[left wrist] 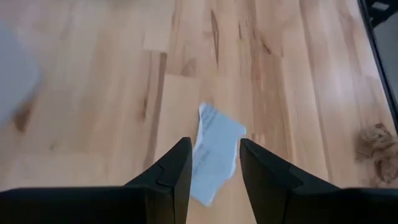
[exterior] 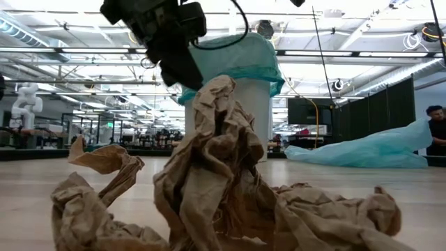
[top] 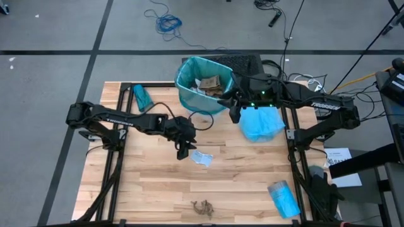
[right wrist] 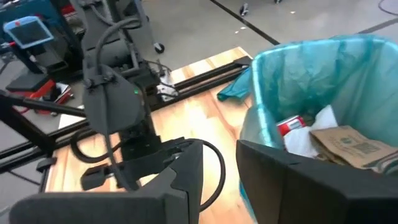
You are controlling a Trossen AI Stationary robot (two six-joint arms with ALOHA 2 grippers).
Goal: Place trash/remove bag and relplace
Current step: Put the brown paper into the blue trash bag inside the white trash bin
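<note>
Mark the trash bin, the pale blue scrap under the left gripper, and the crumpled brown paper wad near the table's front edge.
trash bin (top: 189,94), high view, teal liner on its outer wall.
pale blue scrap (left wrist: 214,146), left wrist view, middle of the sheet.
crumpled brown paper wad (top: 203,207), high view, centre of the wad.

Little could be read. The right arm (top: 328,106) carried white lettering along its link, seemingly the maker's name, too small to spell out. A white sheet (top: 339,157) at the table's right edge bore dark print, illegible. The brown paper (right wrist: 348,144) in the bin (right wrist: 268,68) showed a round printed mark and faint lines, unreadable. The bottle (right wrist: 291,126) label could not be read.
</note>
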